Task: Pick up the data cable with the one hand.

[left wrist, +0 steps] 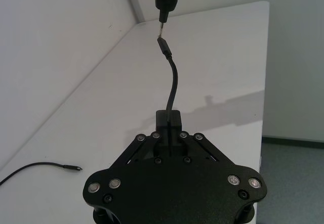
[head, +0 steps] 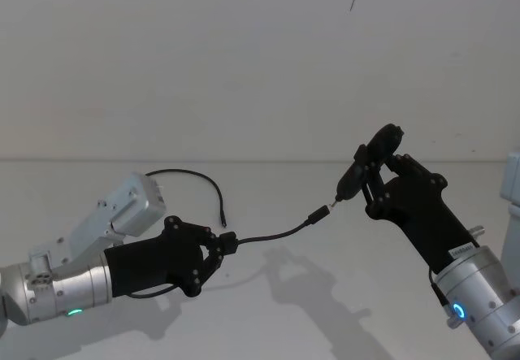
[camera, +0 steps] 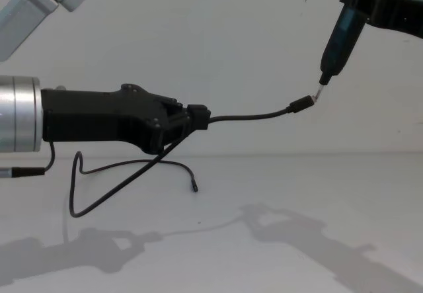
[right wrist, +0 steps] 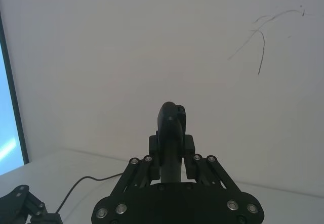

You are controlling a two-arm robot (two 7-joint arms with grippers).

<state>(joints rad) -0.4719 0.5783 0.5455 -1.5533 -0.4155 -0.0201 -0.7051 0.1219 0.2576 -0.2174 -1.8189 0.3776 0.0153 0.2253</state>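
Over the left part of the white worktop (head: 268, 311), the left hand (head: 221, 245) hangs in the air, its two black fingers (camera: 196, 117) drawn together around the data cable (head: 276, 233) a little way back from the plug. From that pinch the cord rises in a gentle curve toward the right, clear of the worktop, and ends in its small black plug (camera: 303, 103) with a silver tip. Behind the left hand the rest of the cable droops to the worktop, loops along the surface near the left edge and lies there slack, with its other end (camera: 195, 188) resting on the white top toward the back, apart from everything else. In the left wrist view the cord stands straight out of the closed fingers and the plug (left wrist: 164, 46) points at a thin metal tip just beyond it. Farther right, the right hand (head: 375, 183) is raised over the right part of the worktop, its fingers clamped on a narrow black tool (head: 367, 163) that slants down toward the left. The tool's metal point (camera: 320, 93) meets the plug's silver end, or sits so close that I cannot tell whether they touch.
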